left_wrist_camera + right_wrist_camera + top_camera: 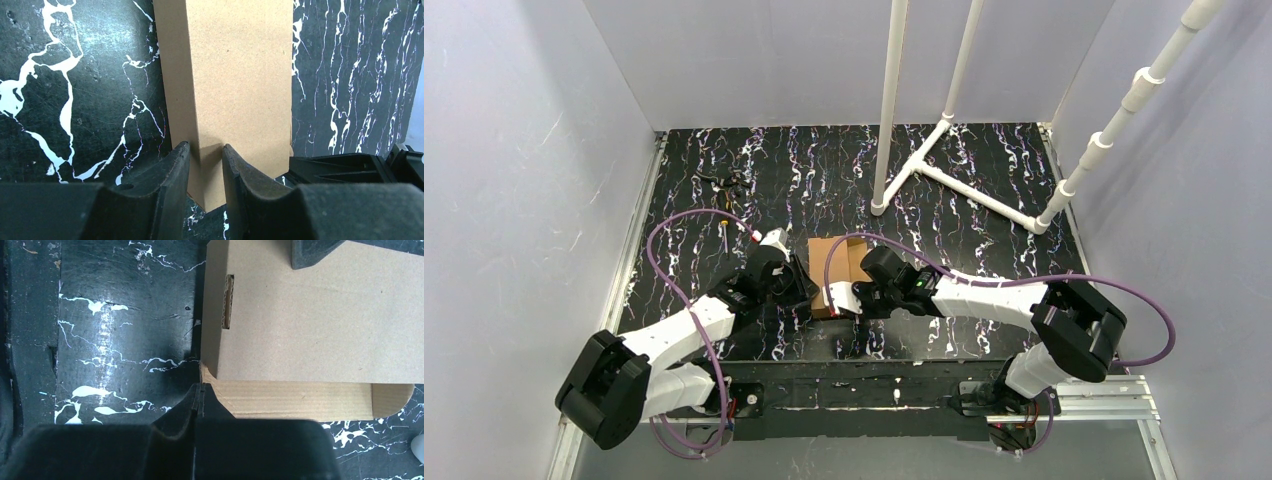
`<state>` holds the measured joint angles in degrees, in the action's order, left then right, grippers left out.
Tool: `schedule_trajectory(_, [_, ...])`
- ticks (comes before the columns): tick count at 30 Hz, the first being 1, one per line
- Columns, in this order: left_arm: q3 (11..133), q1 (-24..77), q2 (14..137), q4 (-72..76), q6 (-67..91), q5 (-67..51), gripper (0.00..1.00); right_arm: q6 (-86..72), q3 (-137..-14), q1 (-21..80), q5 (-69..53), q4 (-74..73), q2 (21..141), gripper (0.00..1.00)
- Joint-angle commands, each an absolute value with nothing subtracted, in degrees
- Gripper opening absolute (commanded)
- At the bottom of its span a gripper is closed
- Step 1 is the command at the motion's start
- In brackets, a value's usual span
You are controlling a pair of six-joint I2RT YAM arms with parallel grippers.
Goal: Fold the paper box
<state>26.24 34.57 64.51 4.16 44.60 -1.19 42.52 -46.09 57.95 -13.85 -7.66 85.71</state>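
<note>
Paper box (848, 262): partly folded brown cardboard, mid-surface toward the near side, between the two arms.

Left pincer (206, 167) is braced against its edge. The fingers (170, 175) straddle the box's outer folded edge, one over the top panel, one by the side wall. Judgement: this bracing anchors the box and holds that wall upright while the other arm works.

Right pincer (200, 397) is clenched, jaws fully together, nothing seen between them. Its tips sit right at a corner of the box, just beside a corrugated flap edge (300, 400) poking out under the top panel. Can't tell if the tips actually touch cardboard. Likely a closed-tip poke: shut jaws make one stiff point for pushing or tucking the flap, not for gripping.

Slot (229, 300) is cut in the side wall near that corner, with nothing in it; probably meant for a tab. Dark block (315, 252) rests on the far part of the top panel in the right wrist view, maybe the left arm's finger, not sure.

From above, the left arm comes in from the left and the right arm from the right, meeting at the box's near end. Stage, judged: walls up, closing flaps not finished. Risk: too hard a push slides the box or buckles the braced wall.

Outward:
- black marbled surface (1004, 160)
- white pipe frame (892, 100) on the far right, well apart from the box
- purple cables (689, 212) looping off both arms, one arcing over the box
- small dark bits (719, 182) far left, can't identify
</note>
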Motion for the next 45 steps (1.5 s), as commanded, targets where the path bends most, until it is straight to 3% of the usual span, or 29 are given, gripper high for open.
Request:
schedule_trajectory(1, [25.5,33.9,66.1,0.5,43.2,0.0,0.28,41.2,-47.1,57.2,-12.4,-7.5,86.0,0.01])
schedule_trajectory(45, [24.6,32.5,66.0,0.9,43.0,-3.1,0.28,33.2,-47.3,53.7,-15.8,-9.8,89.1,0.01])
